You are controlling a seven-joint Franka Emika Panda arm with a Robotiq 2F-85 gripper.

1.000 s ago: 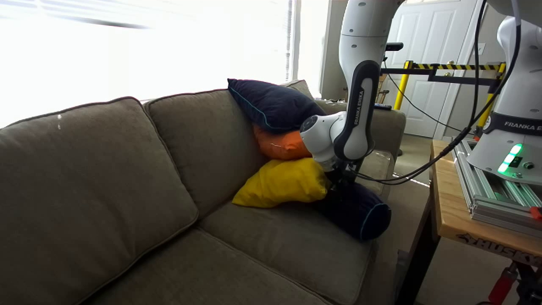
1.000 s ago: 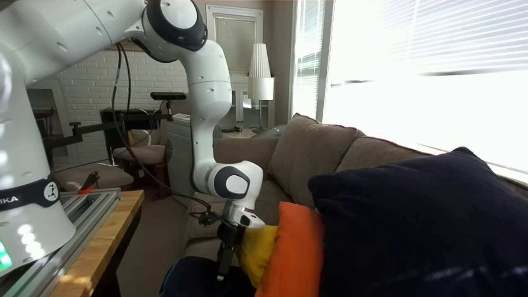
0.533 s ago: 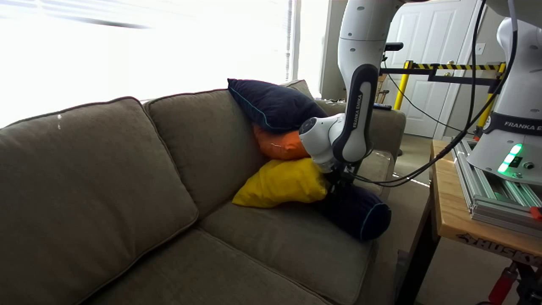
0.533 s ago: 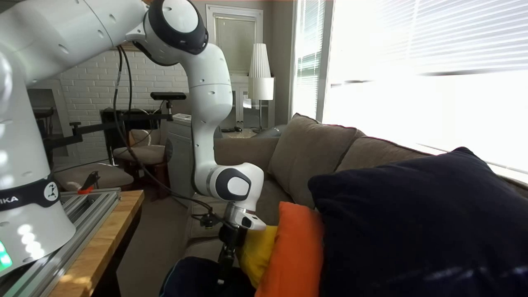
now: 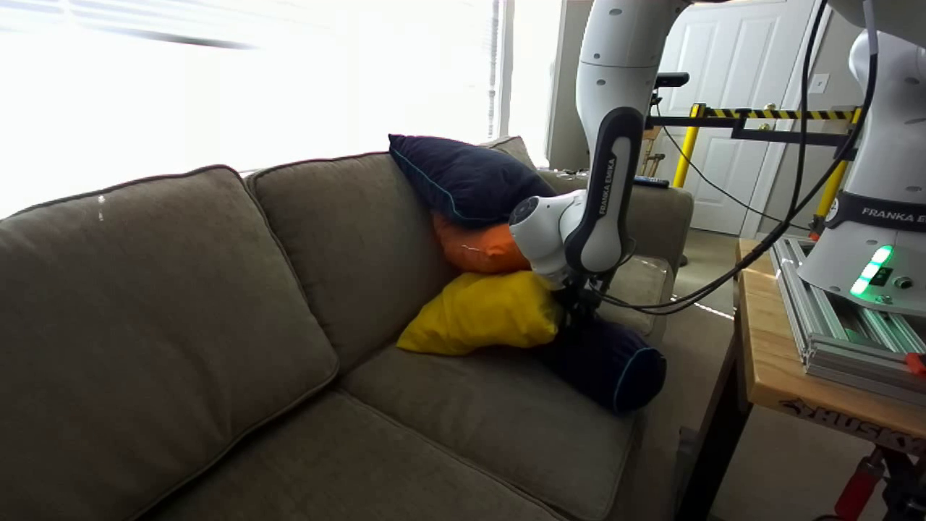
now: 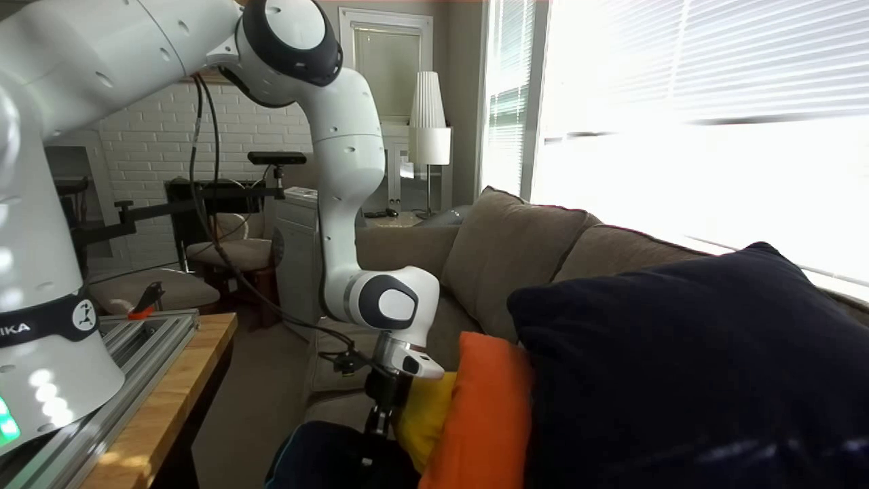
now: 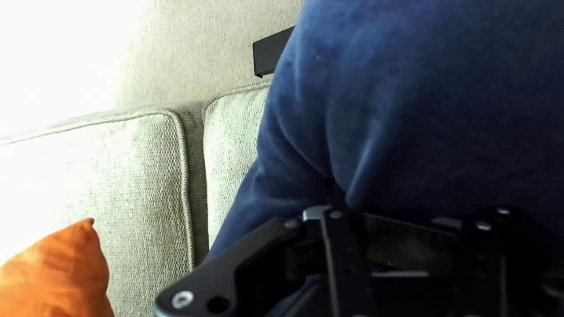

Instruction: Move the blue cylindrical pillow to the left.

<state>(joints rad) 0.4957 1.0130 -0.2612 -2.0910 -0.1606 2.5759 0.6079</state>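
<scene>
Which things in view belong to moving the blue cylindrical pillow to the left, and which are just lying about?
Part of the job:
Blue cylindrical pillow, lying on the sofa
Jaws, at that pillow's creased fabric; how far closed, I can't tell

Just lying about:
Yellow pillow
Orange pillow
Flat navy cushion
Lamp, standing in the background

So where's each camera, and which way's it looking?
In an exterior view, it sits by the sofa, facing the yellow pillow; robot arm and base show.
In an exterior view, it sits near the navy cushion, facing a lamp; arm and base show.
The wrist view, from the arm, faces the blue cylindrical pillow; of the robot, only the gripper shows.
Both exterior views share the yellow pillow.
</scene>
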